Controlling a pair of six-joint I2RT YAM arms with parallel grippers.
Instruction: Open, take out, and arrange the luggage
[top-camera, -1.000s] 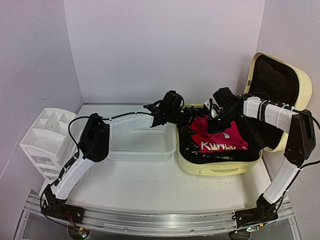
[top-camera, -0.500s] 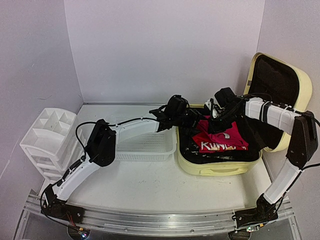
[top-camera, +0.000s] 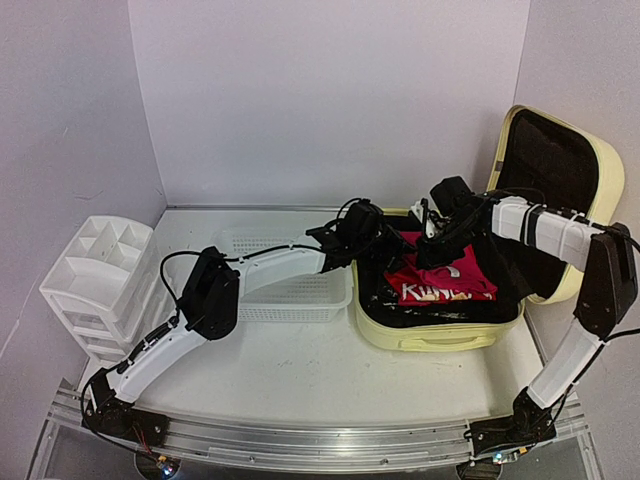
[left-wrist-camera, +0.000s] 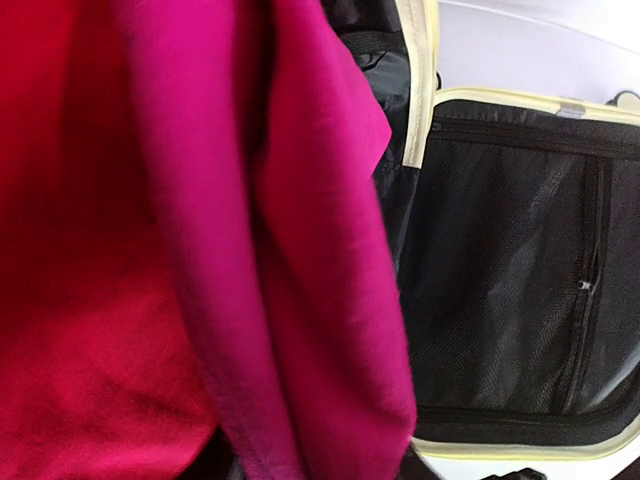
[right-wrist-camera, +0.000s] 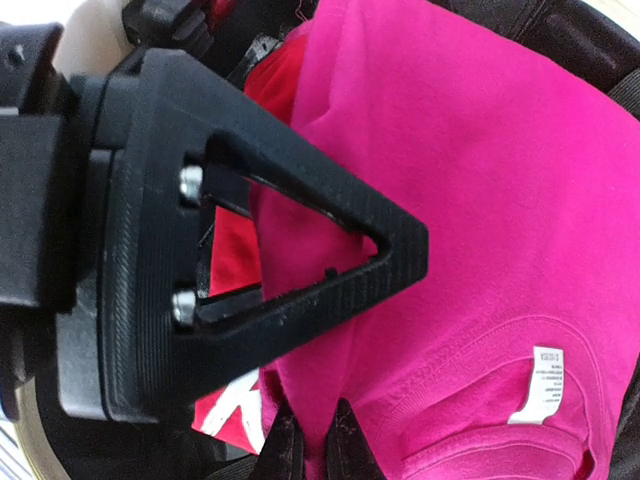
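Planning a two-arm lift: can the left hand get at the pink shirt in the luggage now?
Likely yes. The left hand reaches inside the open luggage, right against the pink shirt, with nothing visible between them. The right hand pinches the same shirt.

Left arm (top-camera: 270, 265) stretches low to the right, the left gripper (top-camera: 378, 240) jaws hidden. Right arm (top-camera: 560, 230) bends leftward, the right gripper (right-wrist-camera: 315, 445) pinching pink fabric (right-wrist-camera: 480, 200).

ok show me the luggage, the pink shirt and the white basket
luggage (top-camera: 440, 338), top external view, pale-yellow front wall
pink shirt (right-wrist-camera: 480, 200), right wrist view, flat middle of the fabric
white basket (top-camera: 300, 311), top external view, near mesh wall
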